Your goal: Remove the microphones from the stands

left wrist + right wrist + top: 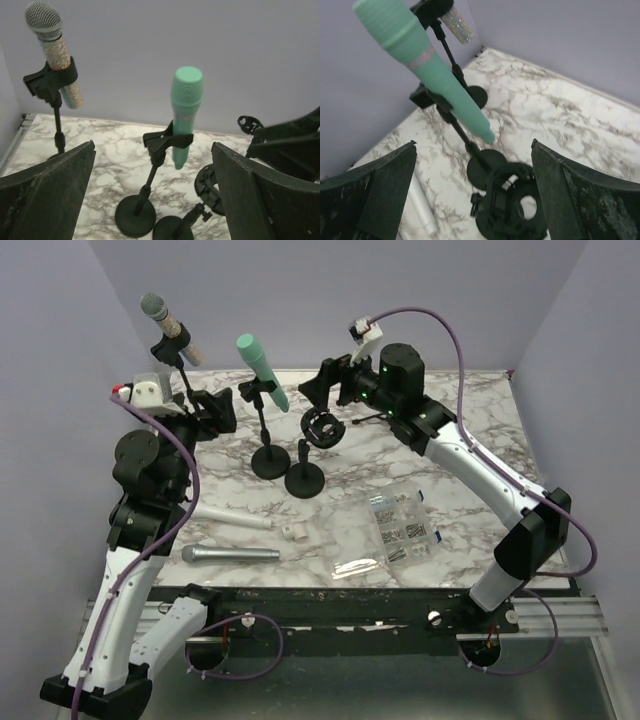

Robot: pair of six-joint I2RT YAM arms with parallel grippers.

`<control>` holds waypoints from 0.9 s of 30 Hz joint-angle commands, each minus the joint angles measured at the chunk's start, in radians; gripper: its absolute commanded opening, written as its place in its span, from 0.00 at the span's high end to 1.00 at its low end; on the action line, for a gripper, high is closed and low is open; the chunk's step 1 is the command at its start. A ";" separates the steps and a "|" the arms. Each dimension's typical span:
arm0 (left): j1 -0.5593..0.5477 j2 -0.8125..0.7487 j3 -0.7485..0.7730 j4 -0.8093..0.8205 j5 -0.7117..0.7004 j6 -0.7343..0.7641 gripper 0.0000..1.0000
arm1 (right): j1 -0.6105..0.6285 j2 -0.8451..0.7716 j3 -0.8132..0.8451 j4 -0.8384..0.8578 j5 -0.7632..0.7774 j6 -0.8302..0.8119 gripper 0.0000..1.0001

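Note:
A mint-green microphone (262, 370) sits tilted in the clip of a black stand (268, 455) at the back of the marble table. It also shows in the left wrist view (186, 107) and the right wrist view (420, 55). My left gripper (228, 410) is open and empty, just left of that stand (150, 175), which shows between its fingers (60, 185). My right gripper (312, 388) is open and empty, just right of the green microphone, above an empty stand's round holder (512, 210).
A glitter-bodied microphone (170, 330) stands in a second stand at the back left (55, 50). The empty stand's base (305, 480) touches the green one's base. A silver microphone (230, 554), a white one (235, 518), a white cube (292, 531) and a clear parts box (400, 525) lie nearer.

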 commanded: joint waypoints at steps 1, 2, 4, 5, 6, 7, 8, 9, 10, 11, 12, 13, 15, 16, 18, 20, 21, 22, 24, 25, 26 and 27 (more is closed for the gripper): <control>0.010 -0.066 -0.138 -0.195 -0.079 0.055 0.02 | 0.055 0.131 0.174 0.094 0.032 -0.121 0.07; 0.012 -0.084 -0.162 -0.218 -0.084 0.041 0.01 | 0.065 0.162 0.233 0.083 0.028 -0.130 0.10; 0.015 -0.126 -0.224 -0.224 -0.070 0.015 0.01 | 0.080 0.222 0.324 0.076 -0.001 -0.149 0.12; 0.016 -0.142 -0.259 -0.209 -0.049 0.003 0.01 | 0.090 0.246 0.358 0.077 -0.017 -0.162 0.12; 0.021 -0.158 -0.288 -0.190 -0.022 -0.005 0.01 | 0.101 0.268 0.378 0.077 -0.027 -0.180 0.12; 0.026 -0.164 -0.317 -0.164 0.016 -0.009 0.01 | 0.112 0.284 0.395 0.080 -0.032 -0.195 0.11; 0.037 -0.161 -0.341 -0.140 0.047 -0.009 0.01 | 0.121 0.304 0.411 0.085 -0.035 -0.207 0.11; 0.055 -0.145 -0.354 -0.114 0.100 -0.016 0.02 | 0.130 0.322 0.438 0.083 -0.044 -0.215 0.11; 0.087 -0.123 -0.352 -0.106 0.151 -0.033 0.01 | 0.135 0.344 0.460 0.078 -0.045 -0.218 0.10; 0.126 -0.093 -0.342 -0.104 0.224 -0.063 0.02 | 0.140 0.362 0.492 0.077 -0.043 -0.217 0.10; 0.177 -0.068 -0.336 -0.089 0.294 -0.089 0.01 | 0.144 0.382 0.516 0.076 -0.040 -0.214 0.10; 0.233 -0.044 -0.335 -0.059 0.385 -0.128 0.02 | 0.147 0.399 0.538 0.048 -0.040 -0.213 0.11; 0.332 -0.018 -0.355 0.044 0.543 -0.211 0.01 | 0.152 0.424 0.562 0.059 -0.039 -0.213 0.11; 0.366 -0.007 -0.371 0.114 0.600 -0.249 0.01 | 0.155 0.432 0.570 0.065 -0.034 -0.214 0.12; 0.420 0.040 -0.404 0.265 0.688 -0.325 0.02 | 0.158 0.464 0.600 0.064 -0.022 -0.215 0.14; 0.450 0.098 -0.416 0.383 0.738 -0.342 0.02 | 0.159 0.494 0.640 0.043 -0.021 -0.213 0.15; 0.457 0.121 -0.422 0.429 0.751 -0.334 0.02 | 0.159 0.504 0.655 0.035 -0.024 -0.214 0.16; 0.464 0.147 -0.431 0.498 0.754 -0.315 0.02 | 0.159 0.510 0.661 0.031 -0.022 -0.213 0.16; 0.471 0.204 -0.469 0.694 0.798 -0.267 0.03 | 0.159 0.518 0.668 0.024 -0.009 -0.207 0.17; 0.475 0.234 -0.493 0.798 0.842 -0.243 0.03 | 0.159 0.521 0.677 0.017 -0.005 -0.204 0.18; 0.475 0.271 -0.507 0.895 0.861 -0.226 0.03 | 0.159 0.523 0.684 0.012 -0.007 -0.199 0.18; 0.475 0.306 -0.519 0.966 0.859 -0.208 0.04 | 0.159 0.525 0.685 0.014 -0.011 -0.197 0.18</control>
